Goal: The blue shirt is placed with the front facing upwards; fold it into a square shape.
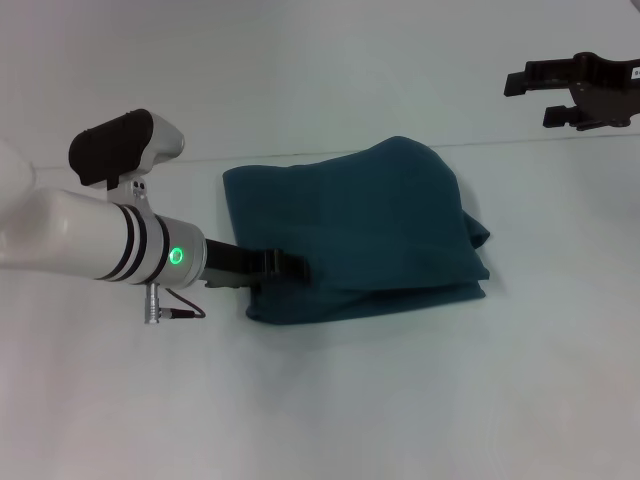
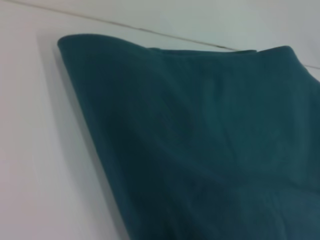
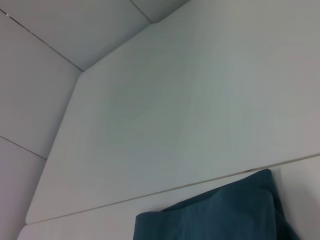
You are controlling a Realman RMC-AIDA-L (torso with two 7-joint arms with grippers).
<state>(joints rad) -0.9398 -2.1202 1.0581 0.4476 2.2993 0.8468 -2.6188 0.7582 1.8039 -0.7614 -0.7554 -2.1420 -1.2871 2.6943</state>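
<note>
The blue shirt [image 1: 360, 225] lies folded into a rough rectangle in the middle of the white table [image 1: 330, 400], plain teal side up, with no print or collar showing. Its right side is bunched into loose layers. My left gripper [image 1: 288, 266] rests at the shirt's front left corner, touching the cloth's edge. The shirt fills the left wrist view [image 2: 200, 140], where no fingers show. My right gripper [image 1: 535, 100] hangs open and empty above the table's far right, well away from the shirt. A corner of the shirt shows in the right wrist view [image 3: 225, 215].
A thin seam [image 1: 520, 142] runs across the table just behind the shirt. The table's far corner [image 3: 80, 72] shows in the right wrist view, with tiled floor beyond. Bare white tabletop surrounds the shirt on all sides.
</note>
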